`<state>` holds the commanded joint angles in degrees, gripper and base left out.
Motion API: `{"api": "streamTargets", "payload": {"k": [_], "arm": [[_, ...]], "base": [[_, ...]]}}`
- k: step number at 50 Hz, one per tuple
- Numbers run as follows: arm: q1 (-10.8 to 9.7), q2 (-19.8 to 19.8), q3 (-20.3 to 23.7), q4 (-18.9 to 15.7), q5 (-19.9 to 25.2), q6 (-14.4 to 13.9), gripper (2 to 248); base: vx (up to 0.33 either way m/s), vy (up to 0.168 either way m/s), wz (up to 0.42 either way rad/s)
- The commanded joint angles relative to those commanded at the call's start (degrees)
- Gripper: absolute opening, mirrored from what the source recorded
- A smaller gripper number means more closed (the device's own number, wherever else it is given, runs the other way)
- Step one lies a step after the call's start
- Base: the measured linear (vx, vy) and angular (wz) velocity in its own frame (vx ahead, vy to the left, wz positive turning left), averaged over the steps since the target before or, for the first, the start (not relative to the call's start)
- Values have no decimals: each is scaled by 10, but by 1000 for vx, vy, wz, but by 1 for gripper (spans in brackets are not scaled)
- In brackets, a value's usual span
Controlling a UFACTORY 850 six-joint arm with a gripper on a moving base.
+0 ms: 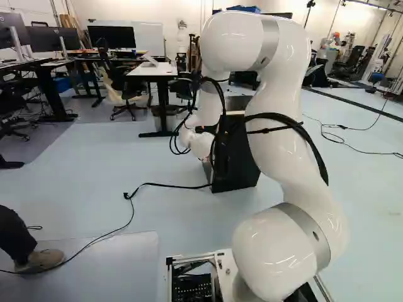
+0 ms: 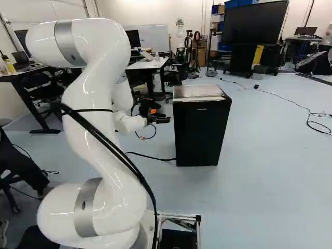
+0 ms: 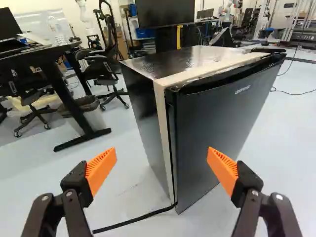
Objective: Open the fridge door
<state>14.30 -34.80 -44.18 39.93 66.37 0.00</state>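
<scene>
Arm: the white arm rises from the joint at the foot of the base views, leans up to a high rounded bend, then comes down on the far side to its wrist; black cables run along it, held by a dark strap.
Wrist: it points toward the fridge, and in the right base view it sits just left of it, below the level of its top.
Gripper: in the right base view the gripper is near the fridge; in the wrist view its two fingers stand spread wide, with their orange pads well apart and nothing pinched.
Fridge: the black fridge stands upright on the floor, right of the arm's wrist in the right base view; its near upright edge is ahead of the gap between the fingers.
Fridge door: the dark fridge door lies against the pale frame, with no wide opening showing; a short black piece sits at the far end of its top edge.
Print: small pale lettering shows high on the door's face; the wording is not given here.
Cord: a black cord runs along the floor to the foot of the fridge's near corner.
Background: a desk and a wheeled chair stand beyond the fridge.
</scene>
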Motion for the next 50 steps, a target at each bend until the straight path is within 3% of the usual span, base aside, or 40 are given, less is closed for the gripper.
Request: {"api": "streamTargets", "payload": {"k": [25, 39, 50], "arm": [[-1, -58, -84, 26, 0, 0, 247], [-13, -108, -138, 45, -2, 0, 247], [-27, -124, -160, 64, -9, 0, 247]], "base": [[0, 0, 0], [0, 0, 0], [0, 0, 0]]}}
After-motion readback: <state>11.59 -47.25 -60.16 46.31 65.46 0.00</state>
